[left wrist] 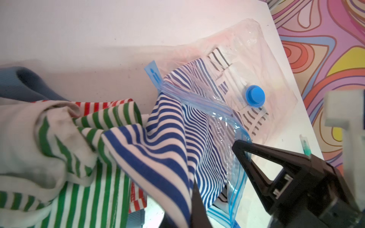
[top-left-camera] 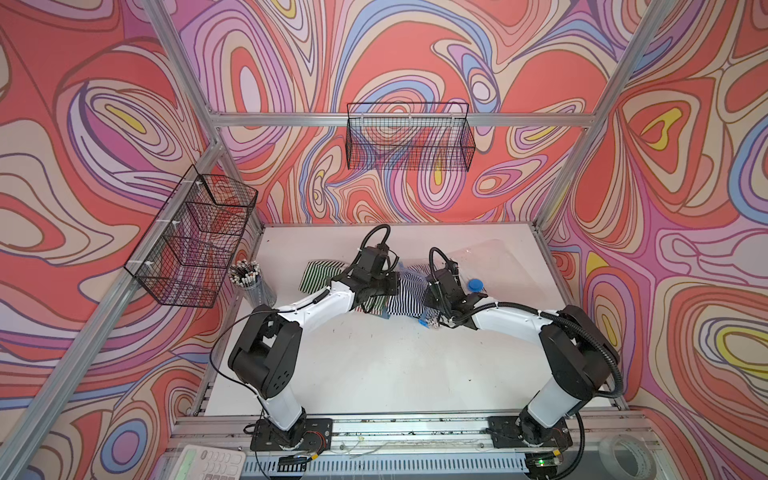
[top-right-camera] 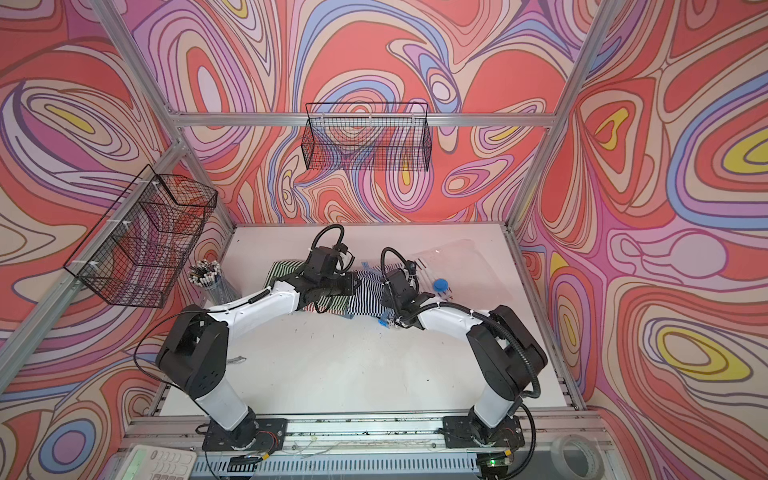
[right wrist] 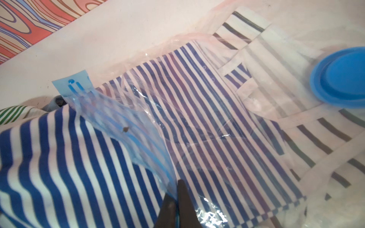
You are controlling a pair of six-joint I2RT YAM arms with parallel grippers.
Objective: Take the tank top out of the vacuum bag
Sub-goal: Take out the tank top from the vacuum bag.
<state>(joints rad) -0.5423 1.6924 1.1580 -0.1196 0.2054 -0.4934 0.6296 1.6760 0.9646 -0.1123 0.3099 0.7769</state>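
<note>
The clear vacuum bag (top-left-camera: 505,259) lies at the back right of the table, its blue valve cap (top-left-camera: 476,285) on top. A blue-and-white striped tank top (left wrist: 167,138) lies halfway out of the bag's mouth, across the light-blue zip strip (left wrist: 197,98). My left gripper (left wrist: 194,197) is shut on a fold of this tank top outside the bag. My right gripper (right wrist: 176,189) is shut on the zip strip (right wrist: 138,138) at the near side of the mouth. A black-striped garment (right wrist: 316,138) remains inside the bag, under the valve cap (right wrist: 343,77).
A green-striped garment (top-left-camera: 320,274) and a red-striped one (left wrist: 98,106) lie in a heap left of the bag. A cup of pencils (top-left-camera: 253,282) stands at the left edge. Wire baskets (top-left-camera: 195,237) (top-left-camera: 409,137) hang on the frame. A tape roll (top-left-camera: 627,457) sits front right.
</note>
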